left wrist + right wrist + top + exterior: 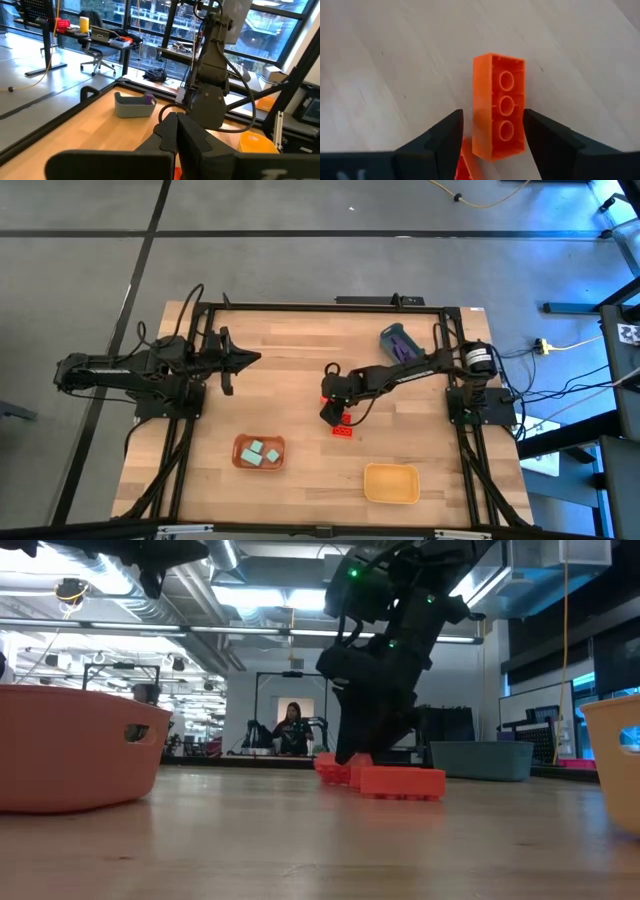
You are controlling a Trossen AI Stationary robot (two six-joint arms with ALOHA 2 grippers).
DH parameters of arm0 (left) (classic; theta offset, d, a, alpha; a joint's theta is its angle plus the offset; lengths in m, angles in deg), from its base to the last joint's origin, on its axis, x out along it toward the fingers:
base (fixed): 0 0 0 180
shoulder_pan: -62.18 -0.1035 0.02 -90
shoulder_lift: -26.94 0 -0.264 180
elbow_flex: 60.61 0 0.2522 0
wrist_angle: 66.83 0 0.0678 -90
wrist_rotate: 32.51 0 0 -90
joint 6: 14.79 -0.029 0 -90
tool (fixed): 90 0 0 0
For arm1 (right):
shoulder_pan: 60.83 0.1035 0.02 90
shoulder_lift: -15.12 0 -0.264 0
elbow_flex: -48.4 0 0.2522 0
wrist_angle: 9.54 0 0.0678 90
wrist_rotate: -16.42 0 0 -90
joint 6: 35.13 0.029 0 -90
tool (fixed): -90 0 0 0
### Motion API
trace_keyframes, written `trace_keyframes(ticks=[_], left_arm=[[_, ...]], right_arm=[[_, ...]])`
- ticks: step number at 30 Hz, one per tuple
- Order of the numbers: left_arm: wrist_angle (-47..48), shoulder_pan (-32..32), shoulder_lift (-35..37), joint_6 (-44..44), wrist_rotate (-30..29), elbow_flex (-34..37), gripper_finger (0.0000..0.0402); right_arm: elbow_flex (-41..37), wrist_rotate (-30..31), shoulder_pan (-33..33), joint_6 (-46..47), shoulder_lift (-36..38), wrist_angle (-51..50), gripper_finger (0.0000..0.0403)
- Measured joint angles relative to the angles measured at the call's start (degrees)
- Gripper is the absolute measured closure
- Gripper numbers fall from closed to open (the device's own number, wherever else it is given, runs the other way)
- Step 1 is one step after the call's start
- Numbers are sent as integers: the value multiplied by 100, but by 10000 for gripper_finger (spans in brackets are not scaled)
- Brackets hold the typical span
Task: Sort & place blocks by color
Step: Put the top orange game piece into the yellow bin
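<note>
Three pale teal cubes (260, 452) lie together inside the orange-brown tray (240, 459). Red studded bricks (343, 430) lie right of that tray on the wood; one (499, 106) lies hollow side up. A purple bar (403, 346) rests in the blue-grey cup (387, 335)

The bricks (343, 428) are red-orange. Pale teal cubes (260, 452) lie in an orange tray (240, 459). Another tray (391, 483) is yellow, the table (290, 350) light wood.

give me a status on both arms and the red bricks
Right tool open, down astride a red brick mid-table. Left tool parked at left side, empty. Another red brick beside it. Nothing in the way.
</note>
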Motion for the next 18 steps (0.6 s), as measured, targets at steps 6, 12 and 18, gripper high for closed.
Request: trace_keyframes(ticks=[6, 12, 18], left_arm=[[18, -2, 0, 2, -62, 0, 401], [19, 0, 0, 0, -95, 0, 401], [21, 0, 0, 1, -95, 0, 402]], right_arm=[[-4, 7, 0, -8, -10, -31, 194], [-7, 37, 2, -13, -86, -73, 194], [-7, 60, 2, 16, -187, -140, 219]])
